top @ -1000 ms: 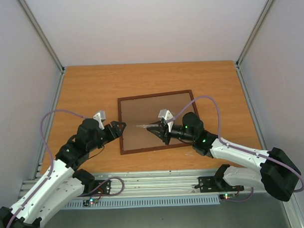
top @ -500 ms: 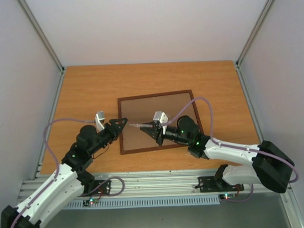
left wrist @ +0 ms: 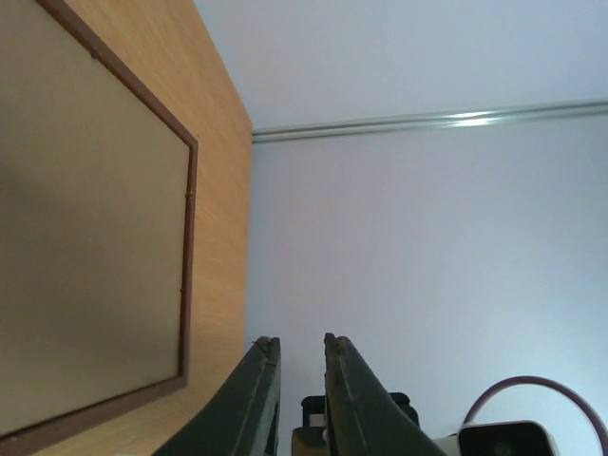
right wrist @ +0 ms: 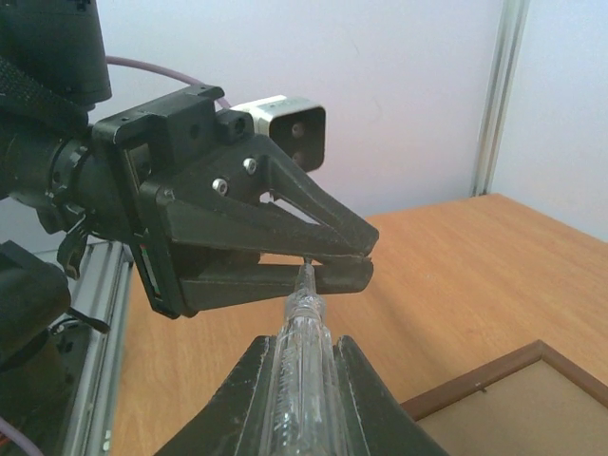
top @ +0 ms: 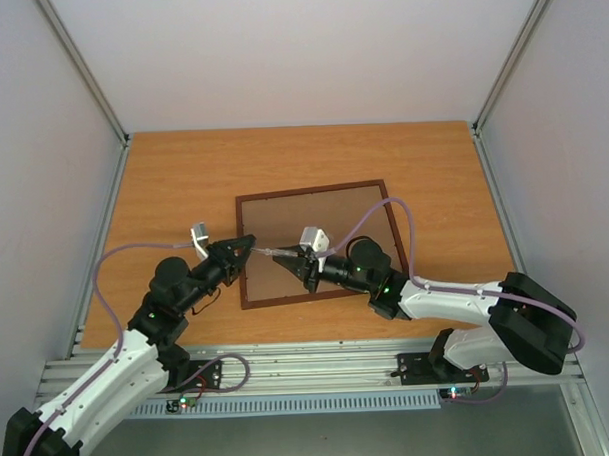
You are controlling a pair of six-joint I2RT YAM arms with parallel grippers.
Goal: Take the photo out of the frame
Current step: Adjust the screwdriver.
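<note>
On the left, the left gripper (top: 245,246) reaches in well above the near left edge of the frame (top: 313,191), which lies flat in the middle of the table (top: 183,182) with its plain brown back facing up. That way up puts the backing within reach, and it is probably why both arms work from above it. The left gripper's jaws have come nearly together. In the right wrist view they pinch the very tip of a thin clear stick (right wrist: 302,323), so it looks clenched on that tip, though only by a small bite. The stick runs rightward, well above the frame's back, into the right gripper (top: 292,256), whose two fingers are clamped along its sides and hold it level. With each arm gripping one end, this reads as a handover or a shared hold. The stick looks like a slim, round tool. The photo is not visible in any view and is presumably inside the frame, face down beneath the brown backing.
</note>
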